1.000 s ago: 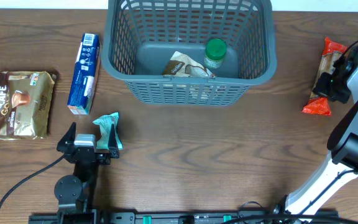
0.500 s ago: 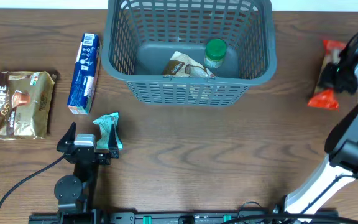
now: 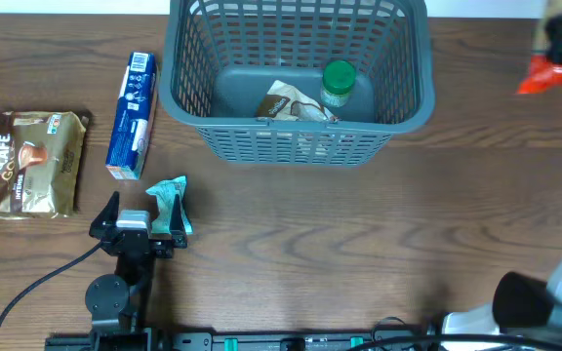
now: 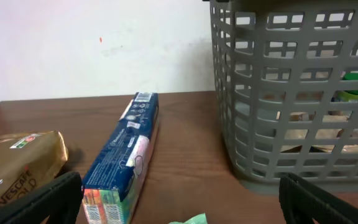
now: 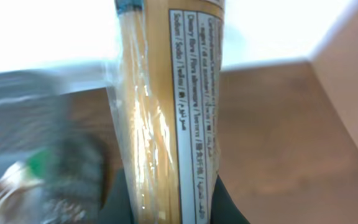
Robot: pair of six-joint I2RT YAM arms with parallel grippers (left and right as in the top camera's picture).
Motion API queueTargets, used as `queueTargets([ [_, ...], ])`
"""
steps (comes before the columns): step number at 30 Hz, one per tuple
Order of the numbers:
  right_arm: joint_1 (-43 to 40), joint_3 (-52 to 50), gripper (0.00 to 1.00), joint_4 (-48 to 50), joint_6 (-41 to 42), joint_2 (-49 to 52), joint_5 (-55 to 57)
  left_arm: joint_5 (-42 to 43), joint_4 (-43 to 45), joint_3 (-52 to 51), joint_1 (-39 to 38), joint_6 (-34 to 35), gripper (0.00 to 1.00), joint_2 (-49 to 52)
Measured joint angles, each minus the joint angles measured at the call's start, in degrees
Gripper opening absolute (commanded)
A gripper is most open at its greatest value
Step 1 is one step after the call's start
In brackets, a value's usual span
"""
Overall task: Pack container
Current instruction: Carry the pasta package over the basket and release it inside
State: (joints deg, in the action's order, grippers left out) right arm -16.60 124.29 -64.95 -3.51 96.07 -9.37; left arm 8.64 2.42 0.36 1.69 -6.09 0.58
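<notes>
Overhead, the container point(image 3: 398, 107), a large grey-teal rectangular plastic basket with lattice sides, stands at the far middle of the brown wooden surface point(image 3: 359, 244). It already holds a crumpled brown packet point(image 3: 291, 102) and a green-lidded jar point(image 3: 338, 83). The step in hand looks like carrying a long clear-wrapped packet with a red end point(image 5: 166, 112) from the far right to that basket. To do it well, the right pincer point(image 3: 560, 39) should take the packet above the thick rim, centre it over bare base, lower, and only then release. That pincer is pressed together on the packet. The left pincer point(image 3: 142, 218) is spread wide and holds nothing. A small teal sachet point(image 3: 171, 203) lies just beside one finger.
</notes>
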Motion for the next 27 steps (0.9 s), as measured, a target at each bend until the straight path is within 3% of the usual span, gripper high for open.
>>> queueTargets([
  [13,27.96,-0.02,0.01,-6.91,-32.37,-1.64,-7.15,0.00,-0.02,0.00,0.00,0.00,0.98,0.00],
  [19,31.15,-0.02,0.01,-6.86,-42.10,-0.92,-7.39,0.00,-0.02,0.00,0.00,0.00,0.98,0.00],
  [27,31.21,0.00,0.01,-7.56,-45.35,5.97,-6.73,0.00,-0.02,0.00,0.00,0.00,0.99,0.00],
])
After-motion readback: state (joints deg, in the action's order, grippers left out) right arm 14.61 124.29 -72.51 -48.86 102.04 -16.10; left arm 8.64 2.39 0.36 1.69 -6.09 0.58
